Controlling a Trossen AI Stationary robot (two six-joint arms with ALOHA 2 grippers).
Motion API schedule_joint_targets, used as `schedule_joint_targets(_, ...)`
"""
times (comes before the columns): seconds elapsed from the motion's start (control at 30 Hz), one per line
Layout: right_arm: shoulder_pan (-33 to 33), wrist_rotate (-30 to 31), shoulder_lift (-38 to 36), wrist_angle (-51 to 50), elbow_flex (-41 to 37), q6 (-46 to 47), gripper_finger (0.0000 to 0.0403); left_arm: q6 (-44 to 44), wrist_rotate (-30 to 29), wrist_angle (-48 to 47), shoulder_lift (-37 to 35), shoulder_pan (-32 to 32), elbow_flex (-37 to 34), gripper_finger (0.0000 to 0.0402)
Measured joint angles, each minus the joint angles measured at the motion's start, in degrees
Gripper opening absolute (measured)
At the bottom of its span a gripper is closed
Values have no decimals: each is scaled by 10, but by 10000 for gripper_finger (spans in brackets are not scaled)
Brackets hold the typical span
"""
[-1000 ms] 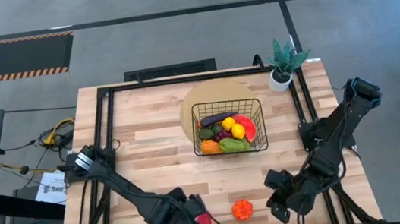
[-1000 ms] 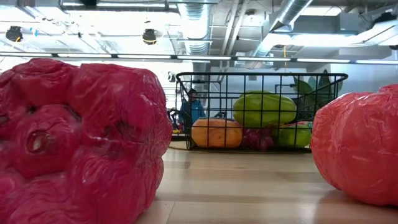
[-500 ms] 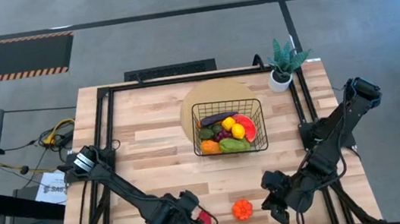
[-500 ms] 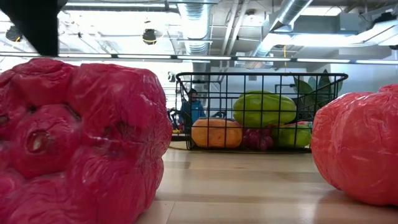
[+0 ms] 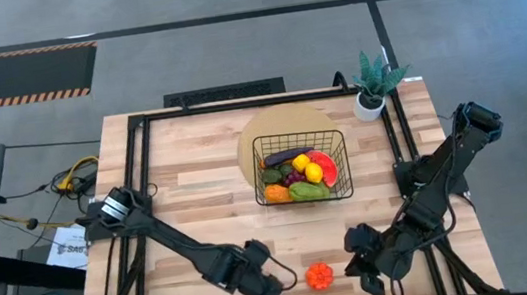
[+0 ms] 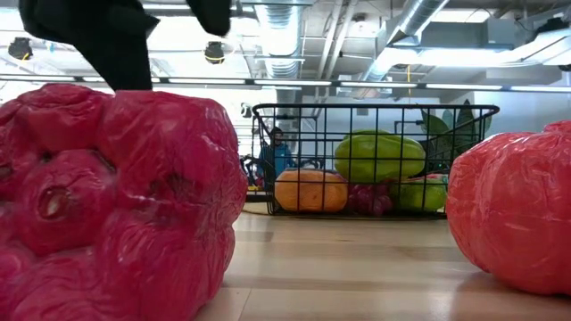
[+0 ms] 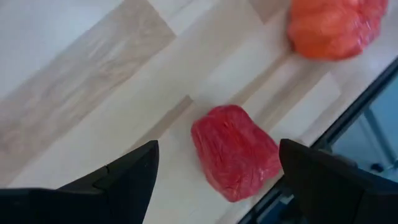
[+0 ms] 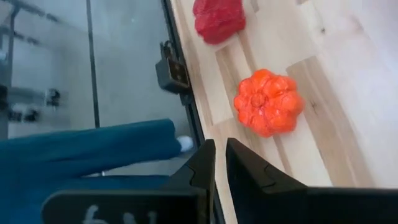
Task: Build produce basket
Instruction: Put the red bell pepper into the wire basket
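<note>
A red pepper [image 7: 235, 151] lies on the wood near the table's front edge, left of an orange pepper [image 5: 320, 276]. My left gripper [image 7: 217, 149] hangs open just above the red pepper, pointing steeply down, one finger on either side and clear of it. In the high view the gripper [image 5: 269, 288] hides this pepper. In the low view its dark fingers [image 6: 116, 40] stand over the pepper's top [image 6: 107, 98]. My right gripper [image 5: 359, 265] waits right of the orange pepper [image 8: 268, 102], slightly open and holding nothing. The black wire basket [image 5: 338, 163] at the table's middle holds several fruits and vegetables.
The basket stands on a round tan mat [image 5: 281, 125]. A potted green plant [image 5: 372, 79] stands at the far right. A black frame rail [image 8: 186, 93] runs along the near edge beside both peppers. A person's blue trouser leg [image 8: 93, 149] shows beyond that edge.
My left gripper has moved toward the table's right edge and come down over the red pepper, rolling about its own axis. Its fingers now enter the low view from above and stay open. The peppers have not moved.
</note>
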Motion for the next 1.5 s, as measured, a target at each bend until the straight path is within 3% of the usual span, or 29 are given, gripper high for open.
schedule_joint_targets(0.2,0,-48,0,-17,0,-36,63,-76,52,35,25,15,2,316)
schedule_joint_targets(0.63,4,-56,0,-37,0,-95,63,-133,171,110,103,30,4,316)
schedule_joint_targets(0.83,4,-62,0,-45,0,-109,63,-159,189,122,114,39,3,308)
schedule_joint_targets(1.07,5,-62,0,-63,0,-108,63,-134,174,122,114,46,9,216)
schedule_joint_targets(1.3,5,-65,0,-70,0,-108,63,-76,93,80,117,48,66,216)
schedule_joint_targets(1.5,5,-75,0,-74,0,-89,63,1,56,-113,117,52,228,216)
